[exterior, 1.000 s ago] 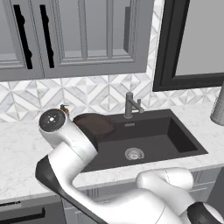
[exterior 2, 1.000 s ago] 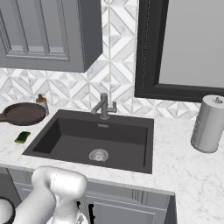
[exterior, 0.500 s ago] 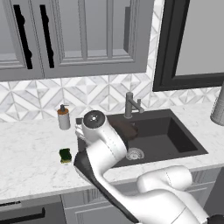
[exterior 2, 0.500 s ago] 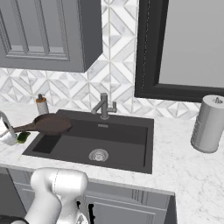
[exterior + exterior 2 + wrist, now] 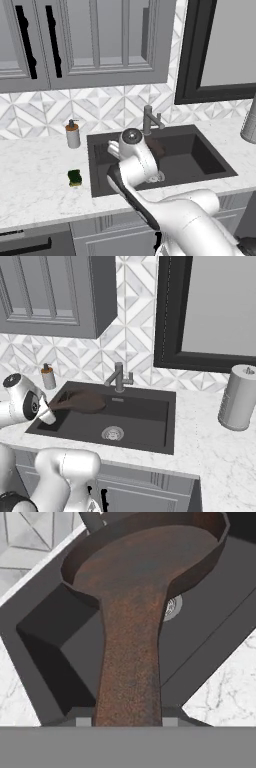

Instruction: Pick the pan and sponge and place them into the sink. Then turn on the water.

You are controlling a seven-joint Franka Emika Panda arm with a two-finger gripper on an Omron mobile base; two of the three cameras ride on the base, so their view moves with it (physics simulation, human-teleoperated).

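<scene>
So far nothing rests in the sink [image 5: 145,428]: the tool [image 5: 128,719] grips the pan [image 5: 79,401] by its handle, held above the basin. The sponge [image 5: 75,177] lies on the surface left of the sink; the faucet [image 5: 119,377] looks dry.

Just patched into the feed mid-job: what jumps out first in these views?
The dark brown pan stands out: the claw holds it by its long handle above the charcoal sink, its bowl over the back-left part of the basin. The sponge lies on the marble counter left of the basin, near a soap dispenser. No water shows at the grey faucet.
</scene>
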